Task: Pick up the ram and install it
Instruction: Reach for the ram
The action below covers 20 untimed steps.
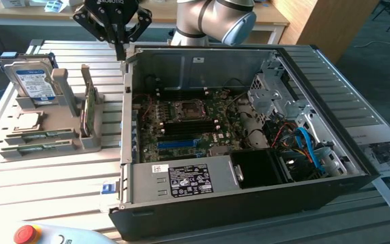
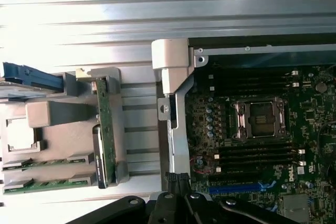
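Ram [image 1: 88,114] in gray holder [image 1: 59,81], well apart from closed, empty gripper [image 1: 120,48] over case [image 1: 249,203] corner

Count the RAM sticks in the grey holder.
2: two sticks in the holder's low trays. Others may be hidden.

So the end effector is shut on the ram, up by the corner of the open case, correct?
Not quite. The end effector is shut by the corner of the case, but it holds nothing. The wrist view shows the ram in the grey holder beside the case.
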{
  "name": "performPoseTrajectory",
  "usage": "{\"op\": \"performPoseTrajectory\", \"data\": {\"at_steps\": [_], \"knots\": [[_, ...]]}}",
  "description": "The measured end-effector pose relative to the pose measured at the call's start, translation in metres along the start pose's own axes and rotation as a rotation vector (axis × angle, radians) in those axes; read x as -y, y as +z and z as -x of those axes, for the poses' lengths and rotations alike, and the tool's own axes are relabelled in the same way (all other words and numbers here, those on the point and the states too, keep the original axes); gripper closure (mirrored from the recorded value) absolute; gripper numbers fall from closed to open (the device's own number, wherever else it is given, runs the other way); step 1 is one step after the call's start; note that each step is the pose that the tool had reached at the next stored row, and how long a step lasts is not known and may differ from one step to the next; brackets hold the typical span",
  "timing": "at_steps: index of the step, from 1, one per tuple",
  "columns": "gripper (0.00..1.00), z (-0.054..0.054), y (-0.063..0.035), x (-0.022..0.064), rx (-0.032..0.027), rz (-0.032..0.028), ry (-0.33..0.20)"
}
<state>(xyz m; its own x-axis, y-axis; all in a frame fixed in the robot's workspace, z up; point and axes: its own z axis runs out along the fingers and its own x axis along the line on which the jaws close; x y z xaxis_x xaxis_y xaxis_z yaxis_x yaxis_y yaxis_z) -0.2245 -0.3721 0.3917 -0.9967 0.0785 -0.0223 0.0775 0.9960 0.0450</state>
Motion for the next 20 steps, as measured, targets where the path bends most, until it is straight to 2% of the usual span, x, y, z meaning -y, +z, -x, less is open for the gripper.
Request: {"op": "performPoseTrajectory", "data": {"at_steps": [20], "knots": [[0.89, -0.048, -0.0005, -0.01, -0.0007, -0.0001, 0.0]]}}
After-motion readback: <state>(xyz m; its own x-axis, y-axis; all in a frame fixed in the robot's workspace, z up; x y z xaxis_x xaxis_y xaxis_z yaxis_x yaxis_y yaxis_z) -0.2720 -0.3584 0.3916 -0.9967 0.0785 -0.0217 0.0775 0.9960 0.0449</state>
